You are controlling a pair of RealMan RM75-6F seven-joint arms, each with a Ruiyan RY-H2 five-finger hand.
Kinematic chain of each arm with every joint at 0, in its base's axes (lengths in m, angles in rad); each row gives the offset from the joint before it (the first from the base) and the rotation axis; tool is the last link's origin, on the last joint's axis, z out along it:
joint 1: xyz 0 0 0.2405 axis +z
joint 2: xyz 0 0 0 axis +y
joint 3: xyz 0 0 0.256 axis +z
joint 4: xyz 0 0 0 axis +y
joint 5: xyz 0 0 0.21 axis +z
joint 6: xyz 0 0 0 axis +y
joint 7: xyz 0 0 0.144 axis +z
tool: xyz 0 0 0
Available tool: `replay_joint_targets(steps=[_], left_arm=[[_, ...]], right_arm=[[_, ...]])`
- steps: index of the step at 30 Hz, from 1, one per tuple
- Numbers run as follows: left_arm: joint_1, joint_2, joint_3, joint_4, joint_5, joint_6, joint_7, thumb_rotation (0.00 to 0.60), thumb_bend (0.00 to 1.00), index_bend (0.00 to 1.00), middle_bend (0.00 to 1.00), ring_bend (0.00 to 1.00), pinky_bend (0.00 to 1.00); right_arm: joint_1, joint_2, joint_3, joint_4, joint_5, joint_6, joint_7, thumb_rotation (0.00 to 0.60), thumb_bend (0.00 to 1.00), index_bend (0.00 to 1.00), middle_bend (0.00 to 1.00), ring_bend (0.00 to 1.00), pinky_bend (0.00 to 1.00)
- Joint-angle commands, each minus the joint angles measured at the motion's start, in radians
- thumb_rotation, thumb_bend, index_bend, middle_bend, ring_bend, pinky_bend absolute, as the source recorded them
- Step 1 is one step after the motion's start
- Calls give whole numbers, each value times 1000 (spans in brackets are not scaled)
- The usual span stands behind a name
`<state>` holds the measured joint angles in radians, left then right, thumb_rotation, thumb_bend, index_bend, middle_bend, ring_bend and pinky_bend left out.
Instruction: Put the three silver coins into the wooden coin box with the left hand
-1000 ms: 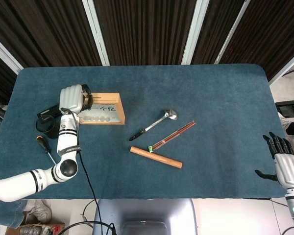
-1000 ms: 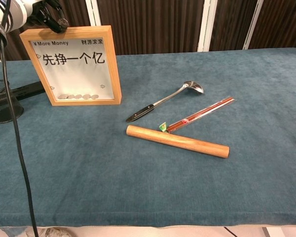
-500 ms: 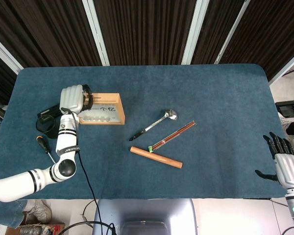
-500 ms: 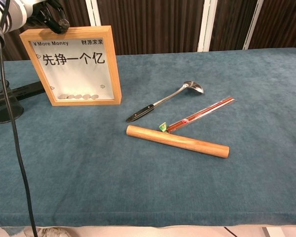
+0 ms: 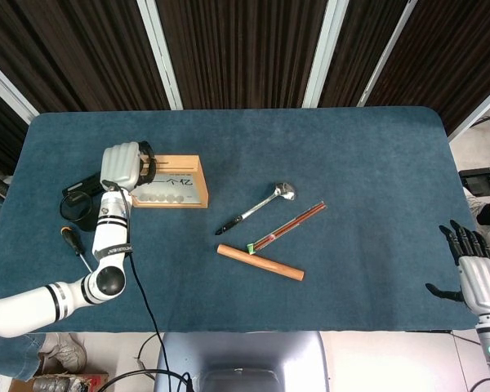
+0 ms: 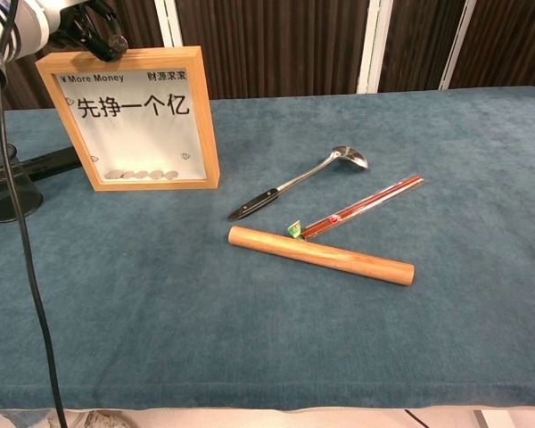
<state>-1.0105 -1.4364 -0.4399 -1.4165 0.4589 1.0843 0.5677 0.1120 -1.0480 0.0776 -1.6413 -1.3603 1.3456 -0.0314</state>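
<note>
The wooden coin box (image 6: 205, 116) stands upright at the table's left; its rim (image 5: 202, 181) shows from above in the head view. Several silver coins (image 6: 143, 175) lie in a row at the bottom behind its clear front, also visible as coins (image 5: 159, 197) from the head. My left hand (image 5: 122, 166) hovers over the box's top left corner with fingers curled in; its dark fingertips (image 6: 96, 28) sit just above the top edge. A silver coin is pinched between them. My right hand (image 5: 471, 265) rests far off at the table's front right, fingers apart and holding nothing.
A metal ladle (image 5: 257, 209), wrapped chopsticks (image 5: 288, 226) and a wooden rolling pin (image 5: 260, 262) lie mid-table. A black mesh cup (image 5: 79, 211) and a screwdriver (image 5: 75, 245) sit left of the box. My left arm's cable (image 6: 31, 267) hangs across the front left.
</note>
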Motion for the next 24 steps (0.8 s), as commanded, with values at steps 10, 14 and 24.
replay_joint_targets(steps=[10, 14, 24], left_arm=[[1, 0, 8, 0, 26, 8, -11, 600, 444, 495, 1000, 1000, 1000], [7, 6, 6, -15, 61, 22, -31, 600, 443, 493, 1000, 1000, 1000], [140, 195, 75, -346, 330, 151, -87, 600, 436, 246, 887, 931, 999]], right_arm=[[0, 0, 0, -1, 1, -1, -1, 600, 139, 0, 0, 0, 0], [0, 0, 0, 0, 0, 1, 0, 600, 139, 0, 0, 0, 0], [0, 0, -4, -2, -8, -1, -3, 600, 139, 0, 0, 0, 0]])
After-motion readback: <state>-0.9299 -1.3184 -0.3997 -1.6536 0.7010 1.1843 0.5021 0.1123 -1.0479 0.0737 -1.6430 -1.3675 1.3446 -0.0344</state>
